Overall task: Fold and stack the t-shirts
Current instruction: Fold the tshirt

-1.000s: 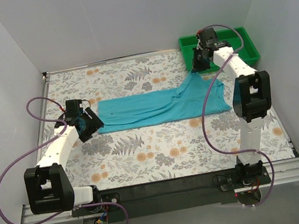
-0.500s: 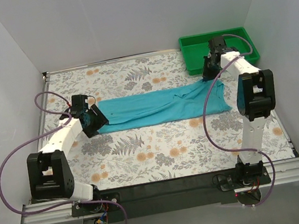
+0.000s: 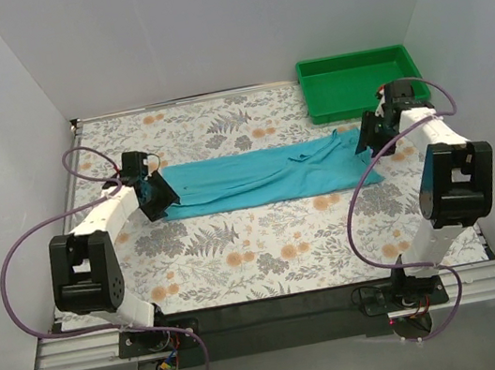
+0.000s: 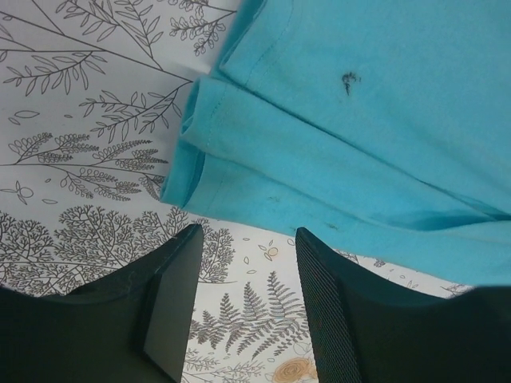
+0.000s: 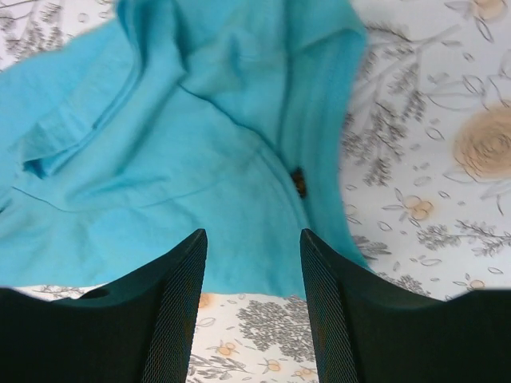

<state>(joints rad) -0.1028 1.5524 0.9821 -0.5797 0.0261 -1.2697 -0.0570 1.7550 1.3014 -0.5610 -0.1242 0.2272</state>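
Note:
The turquoise-blue t-shirt lies folded into a long band across the floral table, left to right. My left gripper is open and empty at the band's left end; in the left wrist view its fingers frame bare tablecloth just short of the folded hem. My right gripper is open and empty at the band's right end; in the right wrist view the rumpled cloth lies just beyond the fingertips, with a small dark tag on it.
A green plastic tray stands at the back right corner, close behind my right gripper. White walls close in the table on the left, back and right. Purple cables loop from both arms.
My right gripper let go of the shirt's right end, which dropped flat, and moved right and nearer. My left gripper shifted slightly back along the shirt's left end.

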